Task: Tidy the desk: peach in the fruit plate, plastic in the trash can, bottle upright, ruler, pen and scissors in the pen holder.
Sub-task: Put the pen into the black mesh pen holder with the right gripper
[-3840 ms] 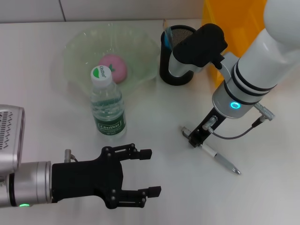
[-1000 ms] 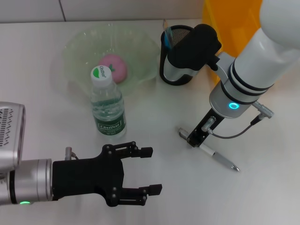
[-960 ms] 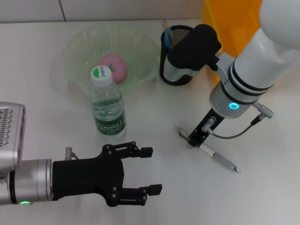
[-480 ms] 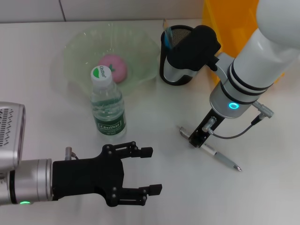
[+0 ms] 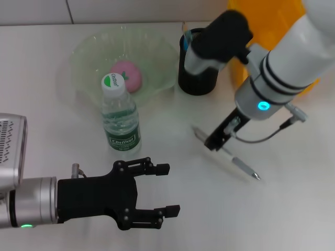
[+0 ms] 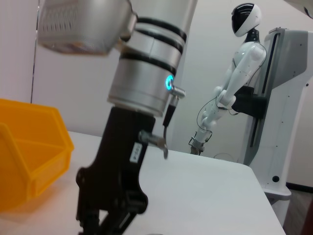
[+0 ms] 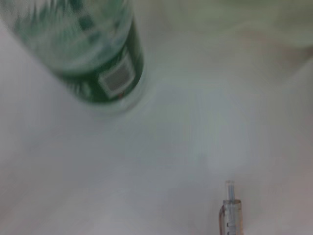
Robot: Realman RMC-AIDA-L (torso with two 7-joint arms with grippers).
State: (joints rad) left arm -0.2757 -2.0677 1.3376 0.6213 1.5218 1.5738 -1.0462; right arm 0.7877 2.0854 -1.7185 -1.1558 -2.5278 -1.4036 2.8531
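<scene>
Head view: we find the pen clamped in the right gripper, its long axis running ten to four o'clock. The pen holder stands at twelve o'clock from it.

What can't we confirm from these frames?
- Pen holder contents: head view, the right arm covers most of the opening; ruler and scissors cannot be made out.
- Right gripper on the pen: head view, the gripper body hides the pen's middle; jaws not visible.
- Yellow bin: cut off by the top edge, inside unseen.
- Bottle label: right wrist view, blurred.
- Left gripper: open, idle near the front.
</scene>
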